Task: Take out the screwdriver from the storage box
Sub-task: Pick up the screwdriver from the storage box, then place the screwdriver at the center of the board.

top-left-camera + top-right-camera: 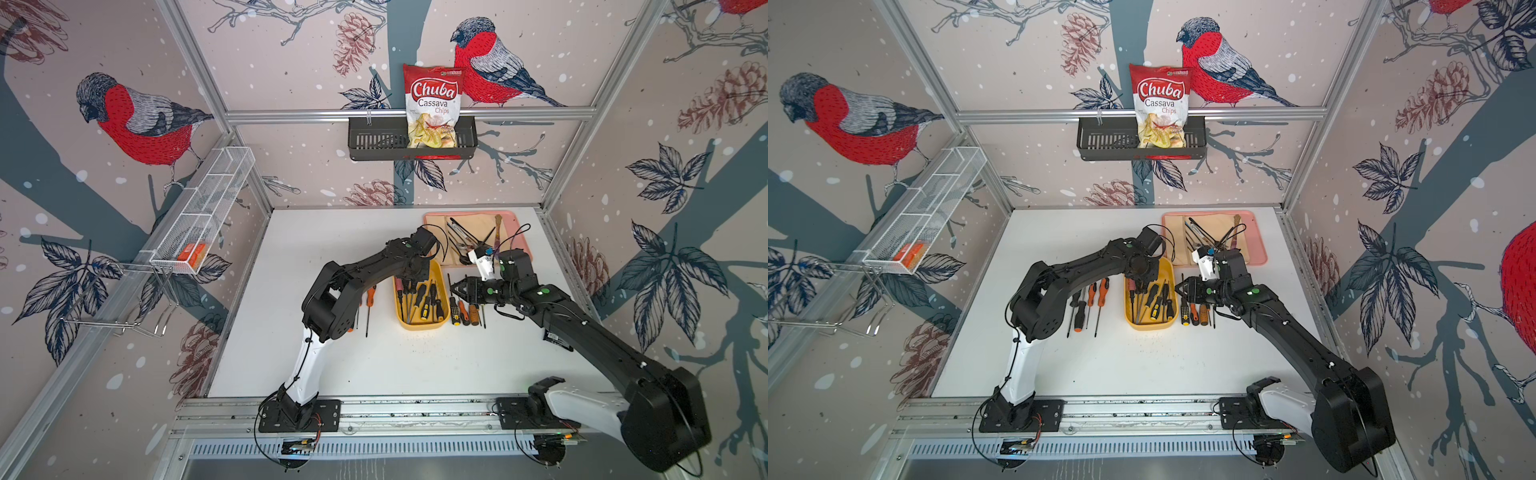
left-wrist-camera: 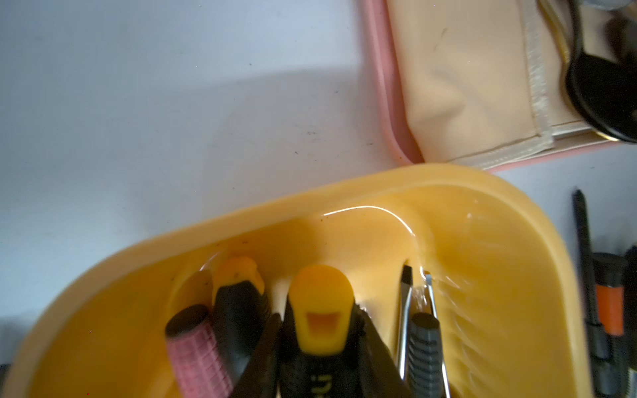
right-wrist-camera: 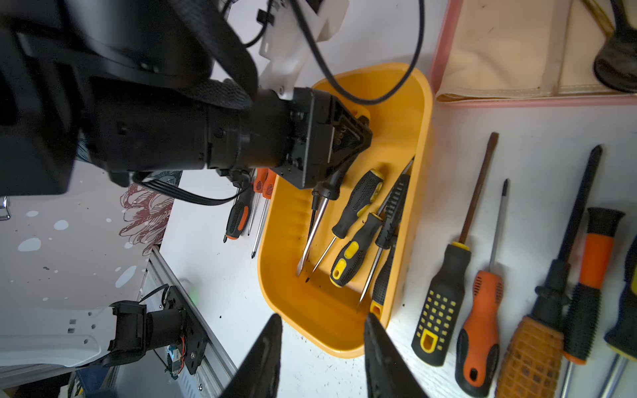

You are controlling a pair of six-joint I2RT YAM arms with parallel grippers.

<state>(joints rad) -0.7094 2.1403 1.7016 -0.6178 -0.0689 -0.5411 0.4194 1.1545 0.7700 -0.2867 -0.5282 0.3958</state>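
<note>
i'm standing by a white table (image 1: 374, 365), closed in by walls papered with red-breasted birds and pine cones. a white mesh shelf (image 1: 208, 208) hangs on the left wall. on the back wall a black basket (image 1: 374, 143) holds a bag of chips (image 1: 432, 104).

on the table, from the left, a row of loose screwdrivers (image 1: 1092, 299) lies partly under the left arm (image 1: 361, 270). next comes the yellow box (image 1: 419, 326) near the middle, then another row (image 1: 465, 311) just beside its right rim. a pink tray (image 1: 515, 232) with a cloth and utensils sits at the far right corner.

the yellow box is shallow, glossy and round-cornered, and several screwdrivers lie lengthwise in it. the left jaws reach down into its far end. they straddle one screwdriver (image 2: 320, 310) there, black-handled with a yellow cap, close against both sides. i can't tell whether they grip it. the right jaws hang open and empty just beside the box's right rim, above the loose row.
</note>
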